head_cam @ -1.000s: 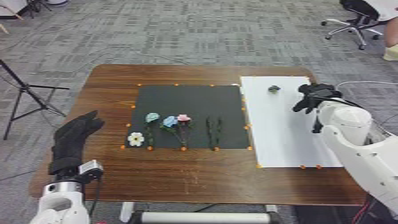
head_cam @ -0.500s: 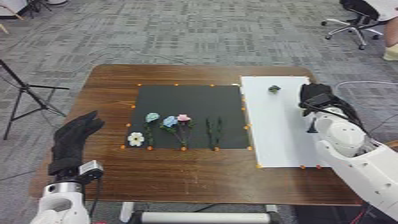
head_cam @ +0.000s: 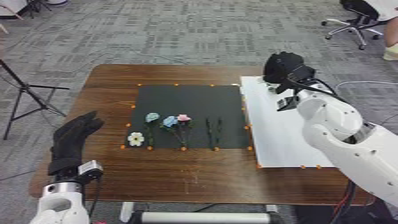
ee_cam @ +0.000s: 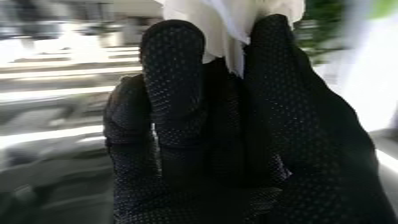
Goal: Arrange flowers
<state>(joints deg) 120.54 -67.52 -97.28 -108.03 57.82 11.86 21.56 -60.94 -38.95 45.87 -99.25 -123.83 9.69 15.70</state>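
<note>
Your black-gloved right hand pinches a white-petalled flower | you have pastel artificial flowers on the flat black mat to place (likely early)

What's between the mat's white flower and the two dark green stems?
The head view shows the stems of a pale green flower, a blue flower and a pink flower.

Smooth wood table; matt black mat; left fingers in matt cloth

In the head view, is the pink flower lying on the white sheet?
No, the pink flower lies on the dark mat, close beside a blue flower.
</note>
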